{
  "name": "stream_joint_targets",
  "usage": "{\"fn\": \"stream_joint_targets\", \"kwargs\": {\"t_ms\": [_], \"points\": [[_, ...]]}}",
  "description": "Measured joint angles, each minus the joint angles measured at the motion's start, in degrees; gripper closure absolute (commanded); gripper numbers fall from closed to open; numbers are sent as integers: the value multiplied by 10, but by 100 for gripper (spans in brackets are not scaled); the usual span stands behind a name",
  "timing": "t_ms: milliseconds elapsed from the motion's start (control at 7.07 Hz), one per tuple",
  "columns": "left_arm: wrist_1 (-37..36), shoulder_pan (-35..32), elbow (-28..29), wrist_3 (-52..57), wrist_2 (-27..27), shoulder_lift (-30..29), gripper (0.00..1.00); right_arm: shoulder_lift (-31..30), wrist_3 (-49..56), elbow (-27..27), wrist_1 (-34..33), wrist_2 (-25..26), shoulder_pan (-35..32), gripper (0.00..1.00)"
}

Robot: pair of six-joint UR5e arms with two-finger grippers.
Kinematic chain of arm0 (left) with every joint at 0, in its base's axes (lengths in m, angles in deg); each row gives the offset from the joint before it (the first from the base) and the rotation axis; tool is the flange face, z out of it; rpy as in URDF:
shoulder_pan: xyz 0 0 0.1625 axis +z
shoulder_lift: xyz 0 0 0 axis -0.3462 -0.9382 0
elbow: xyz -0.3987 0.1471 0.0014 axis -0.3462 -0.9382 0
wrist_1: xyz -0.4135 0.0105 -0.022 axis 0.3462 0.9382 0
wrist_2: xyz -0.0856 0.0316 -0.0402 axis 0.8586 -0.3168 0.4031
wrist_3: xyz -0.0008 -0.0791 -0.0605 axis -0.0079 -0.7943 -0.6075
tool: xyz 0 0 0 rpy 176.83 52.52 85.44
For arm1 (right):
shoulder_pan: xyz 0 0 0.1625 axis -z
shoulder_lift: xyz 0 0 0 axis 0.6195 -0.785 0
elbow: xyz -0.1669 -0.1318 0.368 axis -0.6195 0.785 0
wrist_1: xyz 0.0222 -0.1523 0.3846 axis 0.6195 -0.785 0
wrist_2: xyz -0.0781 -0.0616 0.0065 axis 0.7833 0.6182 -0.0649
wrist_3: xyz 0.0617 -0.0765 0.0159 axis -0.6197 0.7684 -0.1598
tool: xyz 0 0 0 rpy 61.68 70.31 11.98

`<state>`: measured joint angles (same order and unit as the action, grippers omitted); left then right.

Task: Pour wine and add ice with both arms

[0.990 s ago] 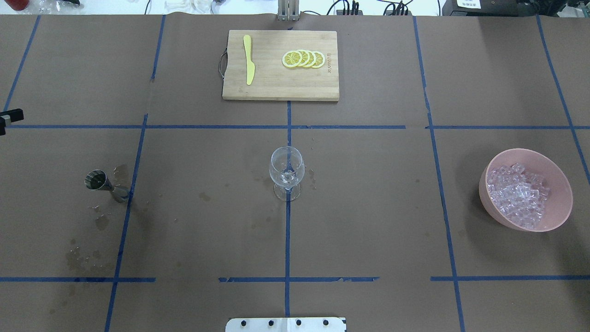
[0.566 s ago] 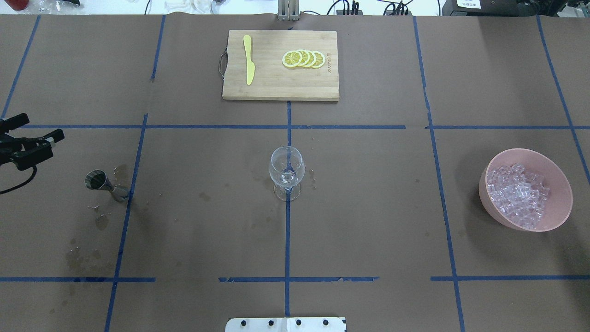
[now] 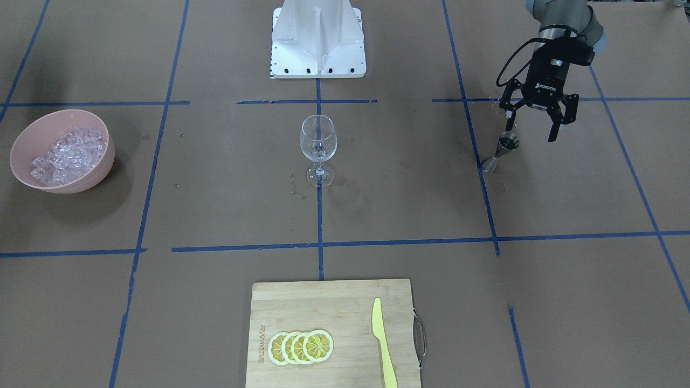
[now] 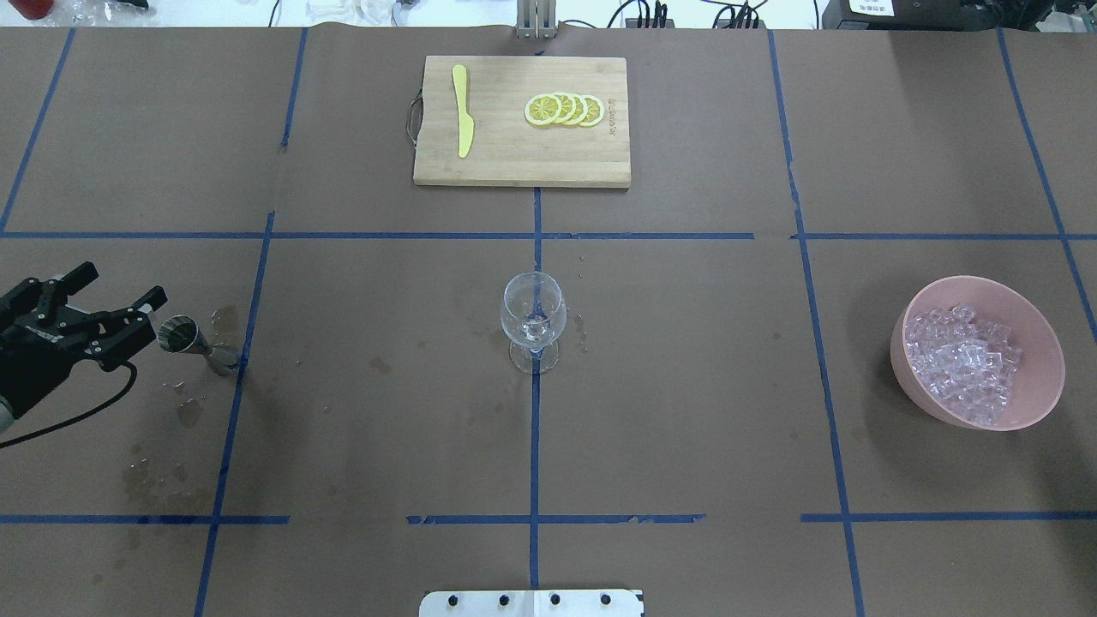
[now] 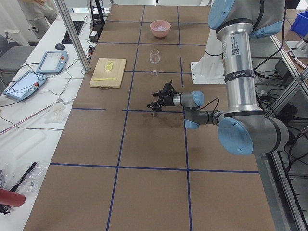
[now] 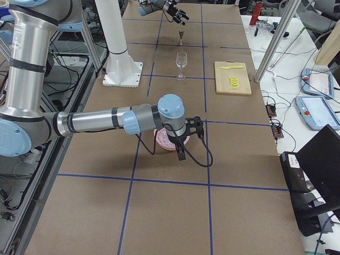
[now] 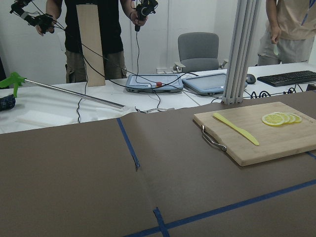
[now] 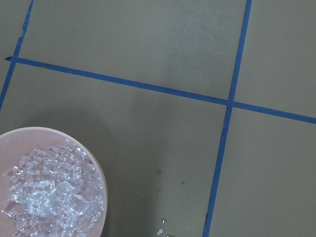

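L gripper [image 4: 120, 284], jaws spread and empty, hangs beside jigger [image 4: 182, 336]; R gripper [image 6: 188, 141], open and empty, sits near bowl [image 4: 1035, 410] with all ice [image 4: 964, 364]; glass [image 4: 532, 313] has no ice, poss. a trace of wine, so pour and ice steps look pending.

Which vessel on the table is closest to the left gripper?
The small metal jigger, right beside the left gripper; the wine glass and pink bowl stand far off.
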<state>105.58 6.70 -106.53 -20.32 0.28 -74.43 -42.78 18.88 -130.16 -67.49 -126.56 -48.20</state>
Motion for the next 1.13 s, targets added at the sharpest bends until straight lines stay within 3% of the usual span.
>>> {"fn": "stream_joint_targets", "kwargs": {"t_ms": [283, 707, 849, 990, 1132], "points": [[1, 49, 45, -21, -70, -27, 1, 0, 0, 0, 0, 0, 0, 0], [2, 65, 127, -44, -103, -79, 3, 0, 0, 0, 0, 0, 0, 0], [3, 66, 142, -47, -104, -86, 18, 0, 0, 0, 0, 0, 0, 0], [3, 66, 151, -48, -105, -90, 41, 0, 0, -1, 0, 0, 0, 0], [4, 66, 156, -48, -104, -93, 54, 1, 0, -1, 0, 0, 0, 0]]}}
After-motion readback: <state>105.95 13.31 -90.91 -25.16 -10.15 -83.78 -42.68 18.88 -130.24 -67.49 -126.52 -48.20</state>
